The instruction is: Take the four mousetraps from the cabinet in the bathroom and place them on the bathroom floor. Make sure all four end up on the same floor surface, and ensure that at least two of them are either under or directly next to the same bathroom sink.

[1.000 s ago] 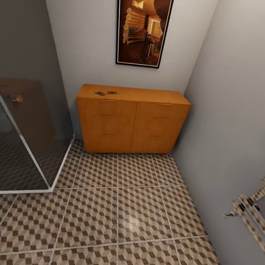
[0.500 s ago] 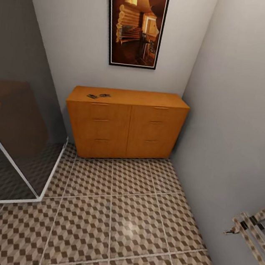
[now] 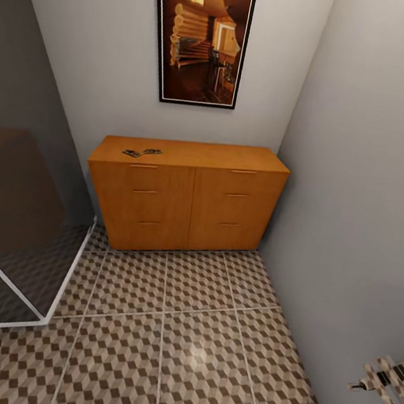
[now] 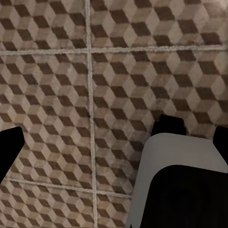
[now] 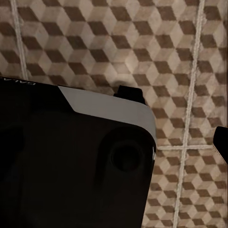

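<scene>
— Mousetraps [image 3: 141, 152] — where are they seen?

— On top of the cabinet [image 3: 183, 199], near its left end, close to the front edge. Small dark flat pieces are made out there, lying just beside one another; how many cannot be counted at this size.

— And the cabinet itself?

— It is set against the back wall, in the corner formed with the right wall. Two columns of drawer fronts with thin bar handles are shown, all shut. A dark-framed picture [image 3: 200, 35] is hung on the wall above it.

— What lies in front?

— The floor [image 3: 197, 330], tiled in a brown, beige and white cube pattern with pale grout lines, is spread from the cabinet's foot toward the camera. At the left a glass shower screen [image 3: 14, 214] with a white lower rail is stood on it. At the lower right edge a patterned rack-like fixture [image 3: 388, 382] is seen against the wall.

— How are the jaws held?

— In the left wrist view, dark finger parts [image 4: 171, 124] are seen at the edges over the tiles, beside a pale grey and black body of the robot. In the right wrist view, much is covered by a similar black body, with a dark fingertip [image 5: 129, 92] past it. Nothing is seen between the fingers, but whether either pair of jaws is wide or narrow cannot be told.
</scene>
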Robot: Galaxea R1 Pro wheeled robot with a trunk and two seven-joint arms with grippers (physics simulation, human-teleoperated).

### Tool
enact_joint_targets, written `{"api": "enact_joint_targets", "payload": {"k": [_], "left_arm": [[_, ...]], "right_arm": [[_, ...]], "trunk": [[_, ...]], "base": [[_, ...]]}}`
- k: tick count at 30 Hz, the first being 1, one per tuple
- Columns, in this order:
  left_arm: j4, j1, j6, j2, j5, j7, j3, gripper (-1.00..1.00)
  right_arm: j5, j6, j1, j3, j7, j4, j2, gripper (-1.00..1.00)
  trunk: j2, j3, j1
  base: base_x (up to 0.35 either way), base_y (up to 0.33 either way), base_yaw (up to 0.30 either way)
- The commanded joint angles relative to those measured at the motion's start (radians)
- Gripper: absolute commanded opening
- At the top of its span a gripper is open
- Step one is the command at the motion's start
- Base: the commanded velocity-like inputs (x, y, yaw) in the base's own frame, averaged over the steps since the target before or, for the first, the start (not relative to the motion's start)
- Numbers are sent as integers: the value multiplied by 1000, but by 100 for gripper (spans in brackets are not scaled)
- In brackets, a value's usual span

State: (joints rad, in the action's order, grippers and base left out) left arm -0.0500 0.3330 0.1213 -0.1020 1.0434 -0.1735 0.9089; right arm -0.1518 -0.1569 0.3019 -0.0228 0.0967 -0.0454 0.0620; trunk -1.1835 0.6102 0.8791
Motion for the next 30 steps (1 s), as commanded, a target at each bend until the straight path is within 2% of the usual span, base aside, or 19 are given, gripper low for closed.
{"api": "enact_joint_targets", "payload": {"k": [1,9,30], "left_arm": [[-3,0,1,-1,7,-6,8,100],[-3,0,1,-1,8,-7,8,100],[-3,0,1,-1,9,-8,8,100]], "right_arm": [[-9,-8,2,-2,7,-5,0,100],[-7,-53,2,-2,5,-5,-1,100],[-7,-61,2,-2,5,-5,-1,100]], "trunk": [[0,0,0],[0,-12,0],[0,-45,0]], "base": [[69,-2,0],[21,-1,0],[1,0,0]]}}
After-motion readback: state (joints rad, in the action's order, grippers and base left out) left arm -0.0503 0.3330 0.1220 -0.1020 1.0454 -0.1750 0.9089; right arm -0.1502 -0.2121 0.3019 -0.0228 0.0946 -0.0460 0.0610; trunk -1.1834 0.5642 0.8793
